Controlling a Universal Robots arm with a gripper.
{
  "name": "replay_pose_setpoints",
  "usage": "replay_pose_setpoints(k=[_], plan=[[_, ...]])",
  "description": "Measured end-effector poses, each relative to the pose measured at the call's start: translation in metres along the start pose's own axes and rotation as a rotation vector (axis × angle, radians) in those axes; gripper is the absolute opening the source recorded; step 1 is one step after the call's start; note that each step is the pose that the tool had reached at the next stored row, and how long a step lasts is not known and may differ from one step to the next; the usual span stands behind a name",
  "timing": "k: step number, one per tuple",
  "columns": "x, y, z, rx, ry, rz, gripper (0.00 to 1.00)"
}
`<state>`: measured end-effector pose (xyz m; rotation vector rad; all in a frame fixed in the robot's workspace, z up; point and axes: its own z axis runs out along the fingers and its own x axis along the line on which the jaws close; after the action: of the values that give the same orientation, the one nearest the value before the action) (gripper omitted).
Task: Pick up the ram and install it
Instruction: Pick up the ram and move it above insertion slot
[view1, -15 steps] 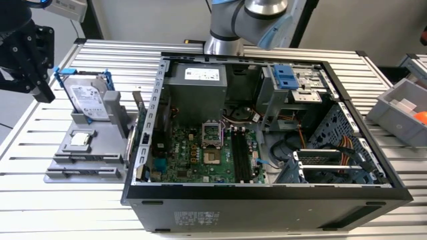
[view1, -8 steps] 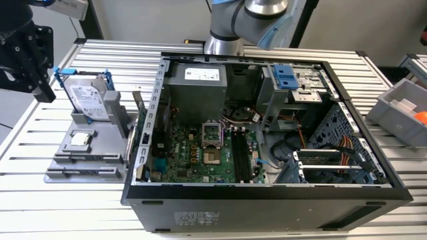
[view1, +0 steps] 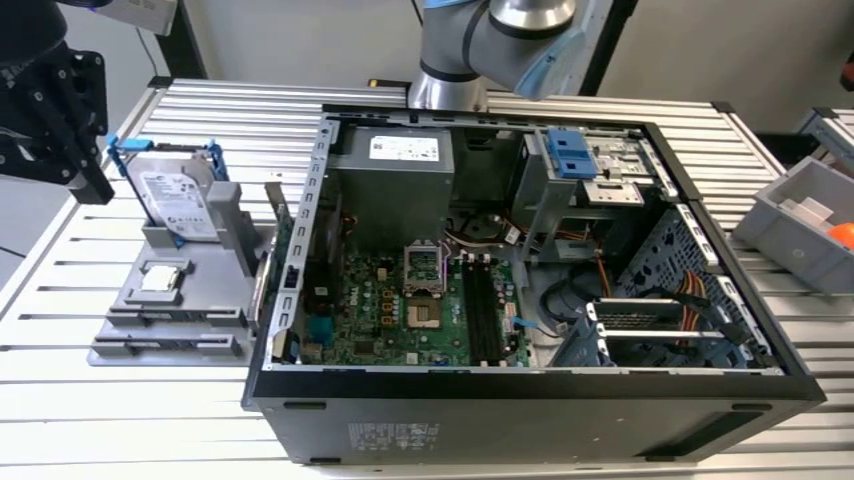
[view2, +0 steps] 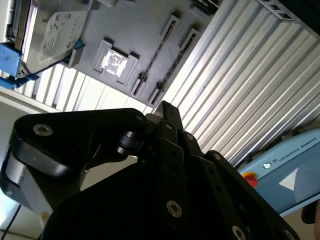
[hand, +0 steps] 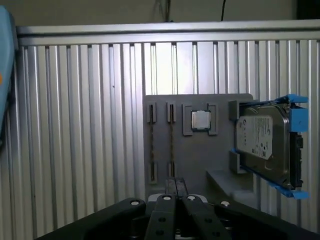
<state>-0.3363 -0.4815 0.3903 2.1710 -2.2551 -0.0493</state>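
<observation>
While the gripper (hand: 175, 184) hangs above the ribbed metal table (hand: 75, 125), its black fingers (hand: 162, 215) are drawn together to a narrow point, with nothing seen between them. Below the tips lies a gray tray (hand: 200, 160). On it the ram (hand: 171, 142) shows as a thin dark strip standing on edge between two holders, and a second like strip (hand: 151, 142) runs just beside it. Next along the tray a small square processor chip (hand: 201, 119) sits in its frame, and past that a silver hard drive (hand: 262, 142) in a blue frame stands on edge. In the exterior view the tray lies to the exterior view's left of an open computer case (view1: 534, 400), whose green motherboard (view1: 360, 310) carries black slots (view1: 481, 310), well apart from the gripper.
</observation>
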Motion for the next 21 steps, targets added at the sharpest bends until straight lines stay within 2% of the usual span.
replay_pose_setpoints(k=[3, 9, 21], plan=[[-0.0001, 0.0001, 0.0, 0.0023, 0.0001, -0.003, 0.0], [-0.0004, 0.0001, -0.0002, 0.0023, 0.0002, -0.004, 0.0], [-0.006, 0.0002, 0.0, 0.0021, 0.0006, -0.021, 0.0]])
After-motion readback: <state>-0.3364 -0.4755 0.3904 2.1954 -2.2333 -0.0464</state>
